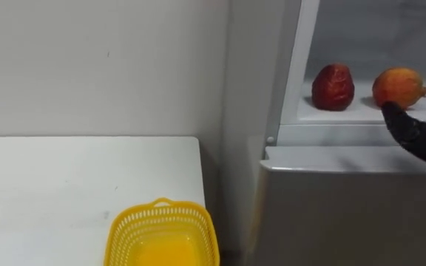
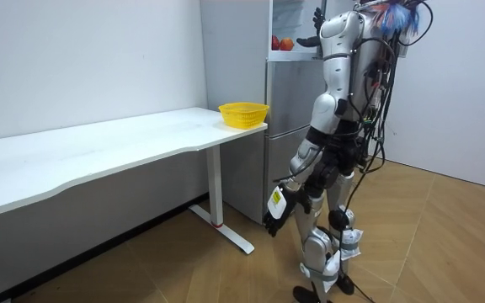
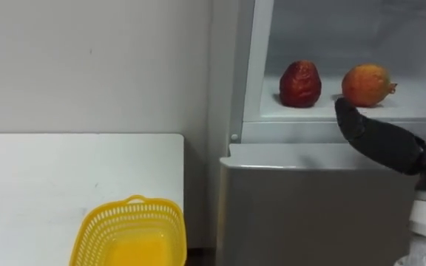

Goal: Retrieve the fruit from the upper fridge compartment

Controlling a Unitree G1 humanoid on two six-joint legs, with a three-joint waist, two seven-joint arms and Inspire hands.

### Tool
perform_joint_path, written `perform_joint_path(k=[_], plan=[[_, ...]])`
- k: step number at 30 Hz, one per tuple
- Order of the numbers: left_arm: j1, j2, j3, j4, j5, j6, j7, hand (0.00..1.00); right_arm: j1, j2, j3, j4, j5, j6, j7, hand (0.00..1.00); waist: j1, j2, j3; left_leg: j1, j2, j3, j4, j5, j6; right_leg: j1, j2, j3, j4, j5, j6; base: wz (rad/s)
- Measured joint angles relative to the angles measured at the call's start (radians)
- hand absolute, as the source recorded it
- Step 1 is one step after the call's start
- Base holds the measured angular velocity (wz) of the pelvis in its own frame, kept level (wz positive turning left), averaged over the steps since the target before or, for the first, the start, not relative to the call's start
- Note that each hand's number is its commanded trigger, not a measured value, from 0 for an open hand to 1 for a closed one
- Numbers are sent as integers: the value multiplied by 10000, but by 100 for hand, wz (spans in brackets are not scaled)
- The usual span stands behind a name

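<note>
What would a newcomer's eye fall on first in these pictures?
Two fruits lie on the open upper fridge shelf: a dark red wrinkled fruit and, to its right, a round orange fruit. The robot's dark right hand reaches toward the orange one from below. A yellow perforated plastic basket sits at the white table's near right corner.

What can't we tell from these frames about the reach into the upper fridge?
Contact: in the eye views the right hand overlaps the orange fruit at its lower edge; touching or short of it, unclear.
The upper fridge compartment: top cut off by the eye views' upper edge.
The yellow basket: near side cut off by the lower edge.
The left hand: out of the eye views, seen only in the room view, hanging low.
</note>
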Motion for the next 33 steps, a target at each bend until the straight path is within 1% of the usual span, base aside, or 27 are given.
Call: perform_joint_path(k=[4, 6, 9, 12, 14, 16, 17, 18, 19, 21, 22, 23, 24, 27, 30, 33], plan=[[-1, 31, 11, -84, 17, 96, -94, 0, -426, -15, 6, 346, 336, 113, 325, 0, 13, -68, -11, -14, 1, -49, 3, 1, 0, 18, -52, -150, 8, 0, 1, 5], [60, 37, 33, -388, 128, 196, -236, 0, -620, -20, 6, 408, 494, 389, 652, 0, 37, -96, -22, -20, -1, -48, 3, 3, 0, 1, -60, -153, 15, 0, 1, 0], [61, 50, 249, -408, 248, 214, -414, 0, -847, -27, 1, 408, 500, 549, 1102, 0, 177, -136, -6, -9, -1, -45, -5, 13, 8, 5, -60, -152, 17, 0, 1, 0], [58, 64, 416, -405, 336, 232, -518, 0, -1115, -124, 2, 578, 701, 575, 1401, 0, 203, -197, -4, -7, -2, -51, 2, 14, 8, 7, -61, -154, 12, 0, 1, 0], [70, 82, 441, -405, 337, 242, -533, 0, -1459, -351, 2, 1048, 852, 610, 1605, 0, 277, -252, 6, -1, -16, -68, 3, 19, 16, 23, -65, -153, 12, 2, 3, 0], [70, 80, 445, -404, 338, 265, -542, 0, -1746, -355, 0, 1368, 871, 649, 1655, 0, 275, -274, -7, -1, -19, -69, 5, 22, 20, 23, -63, -154, 11, 4, 5, 0], [77, 75, 444, -403, 337, 273, -538, 0, -1902, -357, 14, 1548, 869, 669, 1699, 0, 313, -277, -9, 2, -22, -75, 5, 23, 23, 24, -61, -147, 12, 4, 6, 0], [61, 72, 451, -398, 354, 302, -532, 0, -1994, -390, 22, 1687, 780, 721, 1712, 0, 433, -278, -8, -8, -24, -75, 6, 27, 25, 17, -55, -155, 14, 4, 5, 0], [48, 68, 462, -399, 402, 331, -531, 0, -2051, -402, 32, 1781, 714, 748, 1721, 0, 448, -280, -9, -11, -24, -75, 6, 27, 25, 14, -54, -156, 15, 5, 5, 0], [13, -5, 636, -407, 464, 463, -526, 0, -2319, -410, 70, 2168, 614, 851, 1776, 0, 494, -294, -19, -62, -22, -96, 15, 28, 25, 12, -49, -179, 19, 8, 1, 2], [6, -4, 643, -407, 515, 485, -526, 0, -2370, -410, 81, 2258, 598, 879, 1791, 0, 497, -299, -24, -96, -27, -130, 21, 28, 26, 10, -43, -209, 18, 8, 1, 12], [-37, -5, 673, -407, 630, 542, -526, 0, -2390, -442, 81, 2292, 597, 1016, 1825, 0, 487, -321, -40, -140, -32, -186, 41, 29, 26, -1, -54, -287, 21, 8, 1, 14], [-65, -9, 681, -409, 632, 585, -526, 0, -2400, -469, 81, 2330, 607, 1057, 1895, 0, 495, -332, -48, -184, -32, -219, 76, 29, 26, -12, -53, -324, 19, 8, 1, 14], [-69, -9, 682, -477, 625, 630, -526, 0, -2484, -561, 163, 2507, 738, 1059, 2134, 0, 531, -334, -47, -189, -36, -290, 145, 29, 26, -9, -72, -377, 18, 8, 1, 8], [0, -3, 700, -627, 619, 627, -520, 0, -2765, -670, 377, 2968, 838, 1243, 2452, 0, 550, -361, -36, -192, -29, -303, 166, 31, 24, 4, -79, -394, 13, 8, 1, 0], [37, -1, 712, -631, 619, 628, -510, 0, -2795, -732, 495, 3158, 1081, 1272, 2603, 0, 551, -404, -32, -186, -29, -315, 175, 31, 24, 24, -83, -398, 12, 9, 0, 0]])
